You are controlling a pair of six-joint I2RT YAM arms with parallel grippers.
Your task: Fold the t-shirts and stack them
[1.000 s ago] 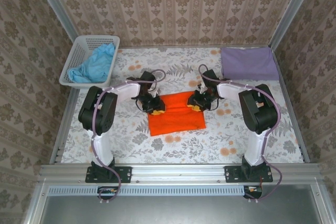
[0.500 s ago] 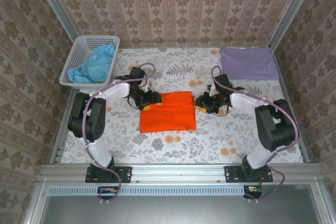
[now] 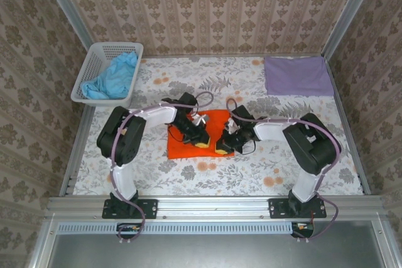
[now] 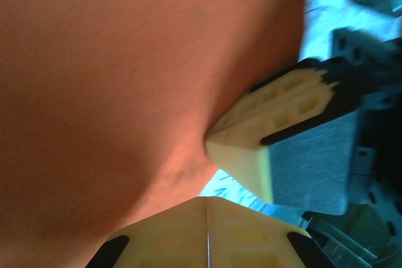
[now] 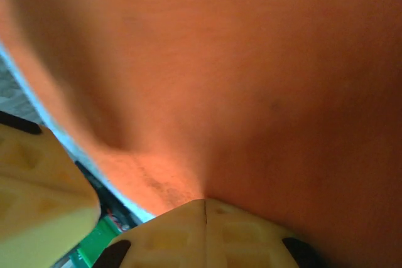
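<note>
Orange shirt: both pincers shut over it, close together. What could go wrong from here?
1. The left pincer and right pincer sit very close together on the orange shirt, so an inward move may knock them together.
2. Neither pincer has a pucker of fabric in its tips. A pinch may slip, or catch just the top layer and undo the fold.
3. The shirt's near left corner is ungripped and would likely droop when lifted.
</note>
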